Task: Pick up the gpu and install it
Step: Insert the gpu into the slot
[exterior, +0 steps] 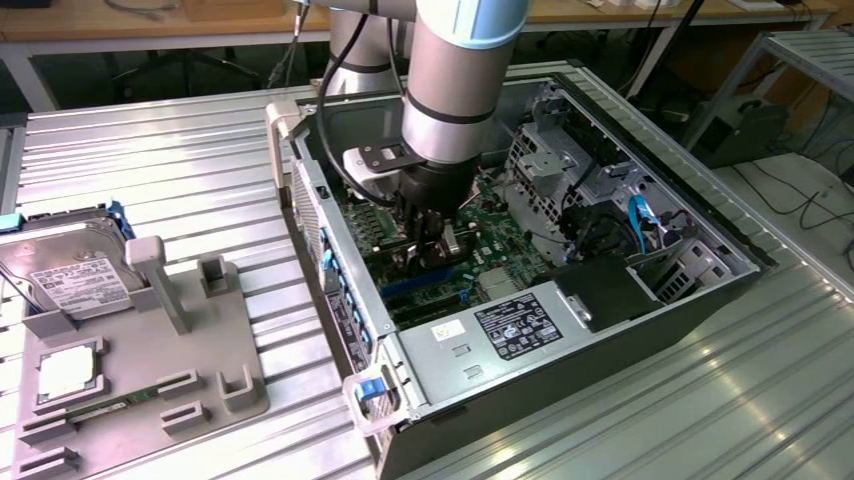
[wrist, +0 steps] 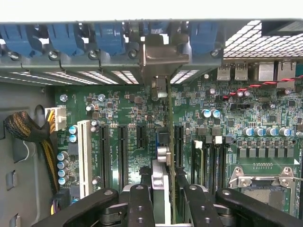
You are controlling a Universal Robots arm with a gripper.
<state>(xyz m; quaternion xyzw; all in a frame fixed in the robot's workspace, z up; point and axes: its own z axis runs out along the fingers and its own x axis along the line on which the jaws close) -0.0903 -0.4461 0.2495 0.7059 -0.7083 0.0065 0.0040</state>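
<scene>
My gripper (exterior: 435,240) reaches down into the open computer case (exterior: 707,215), over the green motherboard (exterior: 487,255). In the wrist view the gripper (wrist: 163,201) is shut on the gpu (wrist: 163,158), a slim card seen edge-on and standing upright between the black fingers (wrist: 138,203). Its silver end bracket (wrist: 161,54) sits against the case's rear slot wall, in line with an opening between the blue latches (wrist: 66,38). The card's lower edge stands over a blue expansion slot (wrist: 178,142) on the motherboard (wrist: 128,109); I cannot tell whether it is seated.
A grey fixture (exterior: 200,350) on the exterior view's left holds a silver hard drive (exterior: 74,275) and a small square processor chip (exterior: 64,372). Inside the case are a power supply (exterior: 514,325), a drive cage (exterior: 554,150), a braided cable bundle (wrist: 23,130) and the processor socket (wrist: 262,182).
</scene>
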